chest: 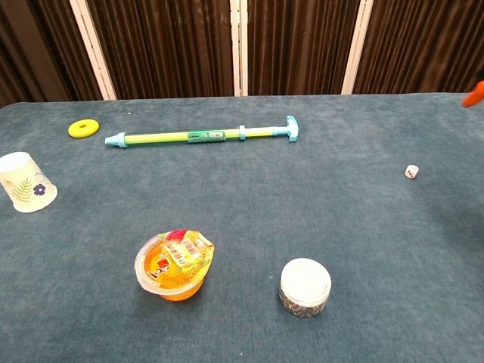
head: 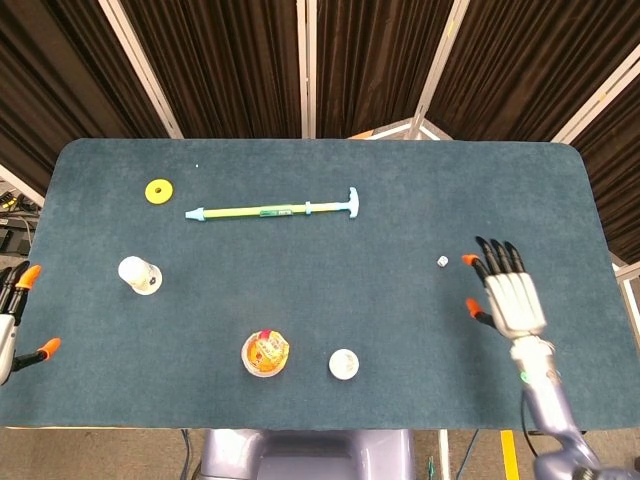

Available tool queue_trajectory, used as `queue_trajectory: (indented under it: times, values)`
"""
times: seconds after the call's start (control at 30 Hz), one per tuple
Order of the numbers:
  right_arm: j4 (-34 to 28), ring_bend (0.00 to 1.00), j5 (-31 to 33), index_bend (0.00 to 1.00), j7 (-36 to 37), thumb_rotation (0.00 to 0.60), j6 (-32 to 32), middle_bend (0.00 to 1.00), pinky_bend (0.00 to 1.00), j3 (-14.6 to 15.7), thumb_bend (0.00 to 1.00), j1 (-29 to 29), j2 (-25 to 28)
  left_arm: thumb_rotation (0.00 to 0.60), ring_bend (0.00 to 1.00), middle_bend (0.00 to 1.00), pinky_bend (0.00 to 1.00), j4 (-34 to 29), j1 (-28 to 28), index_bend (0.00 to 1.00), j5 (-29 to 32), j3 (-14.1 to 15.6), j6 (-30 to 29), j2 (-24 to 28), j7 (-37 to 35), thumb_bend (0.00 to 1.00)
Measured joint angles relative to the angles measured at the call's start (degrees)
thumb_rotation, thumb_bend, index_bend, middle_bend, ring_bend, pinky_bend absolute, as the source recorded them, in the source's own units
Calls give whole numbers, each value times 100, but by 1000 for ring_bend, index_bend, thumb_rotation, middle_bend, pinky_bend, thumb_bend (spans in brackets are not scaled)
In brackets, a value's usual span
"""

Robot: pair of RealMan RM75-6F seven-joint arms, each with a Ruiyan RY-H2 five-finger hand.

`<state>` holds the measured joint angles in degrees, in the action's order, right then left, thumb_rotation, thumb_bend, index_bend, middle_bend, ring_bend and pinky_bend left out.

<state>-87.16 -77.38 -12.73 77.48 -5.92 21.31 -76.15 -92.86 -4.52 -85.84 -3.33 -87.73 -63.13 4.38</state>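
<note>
A small white die (head: 442,261) (chest: 411,172) lies on the blue table (head: 400,330), right of centre. My right hand (head: 507,296) hovers just right of it with its fingers spread and nothing in them; in the chest view only one orange fingertip (chest: 474,94) shows at the right edge. My left hand (head: 12,320) shows at the far left edge of the head view, off the table, with orange fingertips apart; it holds nothing that I can see.
A yellow-green pump (head: 275,210) lies at the back centre, with a yellow ring (head: 157,190) to its left. A paper cup (head: 139,273) stands at the left. An orange jelly cup (head: 265,353) and a small white-lidded jar (head: 344,364) sit near the front edge.
</note>
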Motion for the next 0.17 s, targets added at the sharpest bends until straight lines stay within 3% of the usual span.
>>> queue_trajectory:
  times: [0.17]
  values:
    - [223, 0, -464, 84, 465, 600, 633, 0, 0, 304, 197, -481, 159, 600, 0, 0, 0, 16, 7, 0, -51, 32, -9, -32, 59, 59]
